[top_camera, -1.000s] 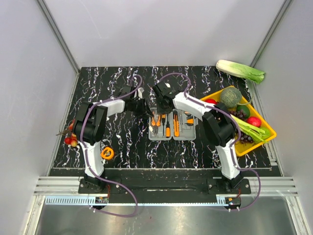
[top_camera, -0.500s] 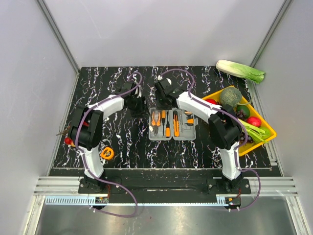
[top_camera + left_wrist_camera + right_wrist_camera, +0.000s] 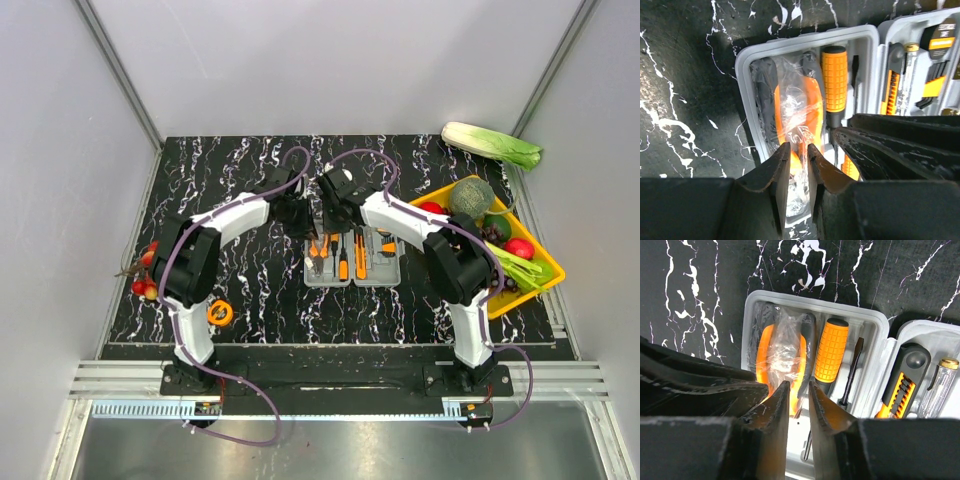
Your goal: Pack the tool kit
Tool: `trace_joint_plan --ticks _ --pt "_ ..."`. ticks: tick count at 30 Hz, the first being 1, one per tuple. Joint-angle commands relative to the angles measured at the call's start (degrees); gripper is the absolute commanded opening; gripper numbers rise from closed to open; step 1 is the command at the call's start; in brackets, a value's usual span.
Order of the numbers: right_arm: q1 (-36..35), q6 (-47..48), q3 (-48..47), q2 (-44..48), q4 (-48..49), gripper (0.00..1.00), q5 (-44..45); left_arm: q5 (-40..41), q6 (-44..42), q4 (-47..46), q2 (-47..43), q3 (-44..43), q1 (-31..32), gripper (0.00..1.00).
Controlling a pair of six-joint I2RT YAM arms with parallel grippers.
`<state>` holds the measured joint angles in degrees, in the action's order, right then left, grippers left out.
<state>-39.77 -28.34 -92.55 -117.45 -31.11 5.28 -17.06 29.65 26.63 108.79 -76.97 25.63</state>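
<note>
The left gripper [image 3: 796, 150], fingers nearly together, hung over the plastic-wrapped pliers [image 3: 790, 105] in the left half of the open grey case [image 3: 352, 283] in the middle of the bench [image 3: 240, 290]. Whether it nipped the wrap could not be told. The pliers' long axis ran lengthwise beneath both grippers. The right gripper [image 3: 797, 387], equally narrow, crowded the same spot, neither arm nearer.

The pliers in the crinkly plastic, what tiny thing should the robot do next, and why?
Probably lower the left gripper a little and press the pliers down. Both it and the right gripper hover just above them with jaws slightly apart, holding nothing clearly, and the wrapped pliers already lie in the left half of the open case, so seating them flat seems next.
</note>
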Motion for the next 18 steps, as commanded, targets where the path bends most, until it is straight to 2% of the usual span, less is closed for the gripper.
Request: trace_joint_plan --ticks 1,8,18 --pt "-0.1 -0.7 0.7 -1.3 1.5 0.26 0.1 3.7 1.2 1.2 2.6 -3.1 0.3 0.22" --pt "0.1 -0.5 1.1 -2.7 1.5 0.22 -1.1 6.7 0.4 2.8 4.1 -3.4 0.4 0.16" --pt "0.2 -0.4 0.9 -3.8 1.4 0.17 -2.1 11.3 -0.4 4.9 3.3 -4.5 1.0 0.18"
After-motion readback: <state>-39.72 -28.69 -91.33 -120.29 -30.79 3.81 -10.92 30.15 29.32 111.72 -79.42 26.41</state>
